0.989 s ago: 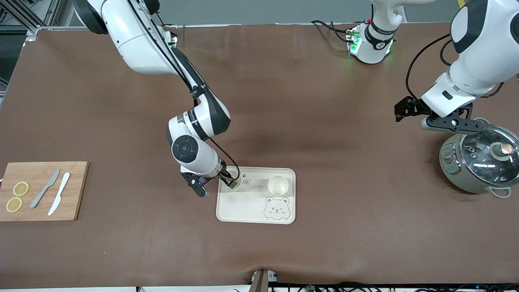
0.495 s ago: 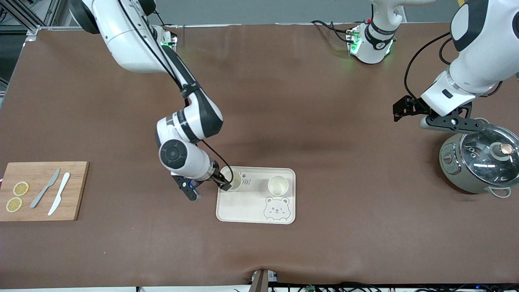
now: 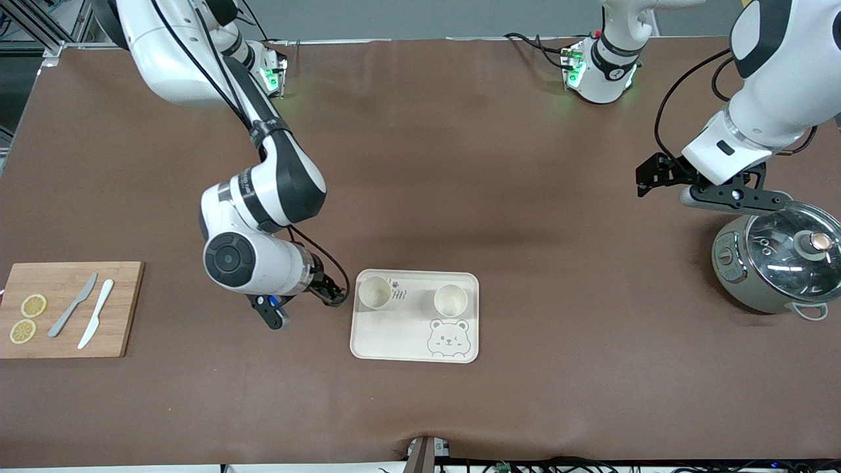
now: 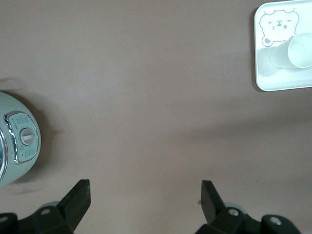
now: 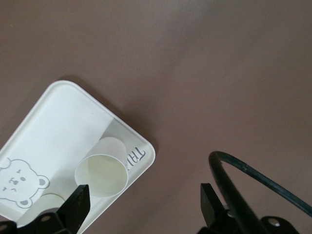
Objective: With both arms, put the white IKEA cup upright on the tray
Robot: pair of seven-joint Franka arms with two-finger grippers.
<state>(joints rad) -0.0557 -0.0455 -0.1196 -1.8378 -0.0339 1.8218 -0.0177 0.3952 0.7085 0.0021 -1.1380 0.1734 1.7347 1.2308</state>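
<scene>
Two cups (image 3: 376,292) (image 3: 451,300) stand upright on the tray (image 3: 394,341); we judge placing done, both end effectors (image 3: 328,294) (image 3: 657,177) spread, empty.

Cooker (image 3: 778,263) cut off at frame edge

table (image 3: 460,164): brown matte cover across the whole surface, lightly creased along the edge nearest the front camera
tray (image 3: 401,338): flat on the table, about midway between the two ends, in the half nearer the front camera
cutting board (image 3: 125,309): wooden, flat on the table at the right arm's end, about as near the front camera as the tray, well apart from it
cooker (image 3: 749,276): grey-green pot with a glass lid, standing on the table at the left arm's end, slightly farther from the front camera than the tray
</scene>
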